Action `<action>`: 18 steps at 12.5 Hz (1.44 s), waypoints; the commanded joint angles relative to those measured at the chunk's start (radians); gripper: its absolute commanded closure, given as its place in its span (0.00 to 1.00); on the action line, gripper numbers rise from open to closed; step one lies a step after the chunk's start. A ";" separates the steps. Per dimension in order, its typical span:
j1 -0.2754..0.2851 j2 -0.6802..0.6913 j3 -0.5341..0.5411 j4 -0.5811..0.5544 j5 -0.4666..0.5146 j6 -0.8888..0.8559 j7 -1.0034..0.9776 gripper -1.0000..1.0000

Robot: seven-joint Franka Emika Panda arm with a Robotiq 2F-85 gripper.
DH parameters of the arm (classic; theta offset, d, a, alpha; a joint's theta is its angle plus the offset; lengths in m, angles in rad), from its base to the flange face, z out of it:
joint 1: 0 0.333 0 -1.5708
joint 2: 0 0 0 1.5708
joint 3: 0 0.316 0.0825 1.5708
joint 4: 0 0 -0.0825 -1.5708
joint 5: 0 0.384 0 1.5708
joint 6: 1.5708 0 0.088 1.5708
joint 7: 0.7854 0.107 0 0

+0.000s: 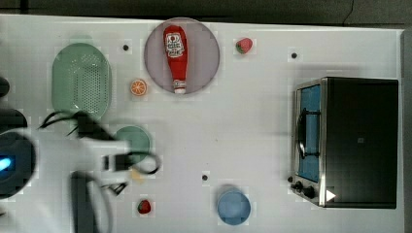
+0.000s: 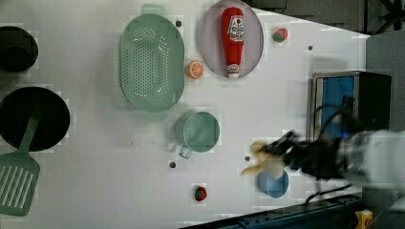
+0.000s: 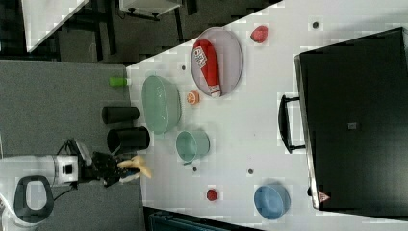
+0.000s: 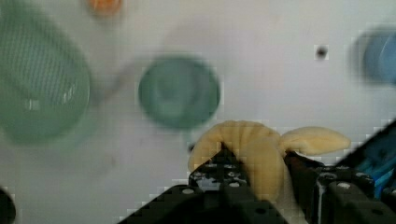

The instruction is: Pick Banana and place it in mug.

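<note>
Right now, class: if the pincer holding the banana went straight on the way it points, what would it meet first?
Probably bare table: the pincer, shut on the banana, seems to point down beside the mug, not over it. Depth is unclear.

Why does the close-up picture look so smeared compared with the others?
In the wrist view the mug and strainer are blurred, while the banana in the gripper looks sharper. In the left view, the arm's end is smeared.
</note>
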 commanded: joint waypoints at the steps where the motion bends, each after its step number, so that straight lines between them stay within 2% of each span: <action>1: -0.006 0.018 0.008 -0.029 -0.006 0.104 0.218 0.66; 6: -0.006 0.158 0.052 -0.163 -0.010 0.419 0.342 0.66; 10: -0.007 0.306 0.039 -0.180 -0.055 0.570 0.345 0.66; 11: -0.007 0.337 0.034 -0.180 -0.077 0.606 0.347 0.62; 13: -0.007 0.381 0.028 -0.182 -0.104 0.660 0.353 0.41; 16: -0.008 0.369 0.020 -0.181 -0.104 0.658 0.354 0.08; 17: -0.008 0.351 0.017 -0.181 -0.104 0.646 0.354 0.00; 18: -0.009 0.326 0.016 -0.176 -0.104 0.637 0.354 0.00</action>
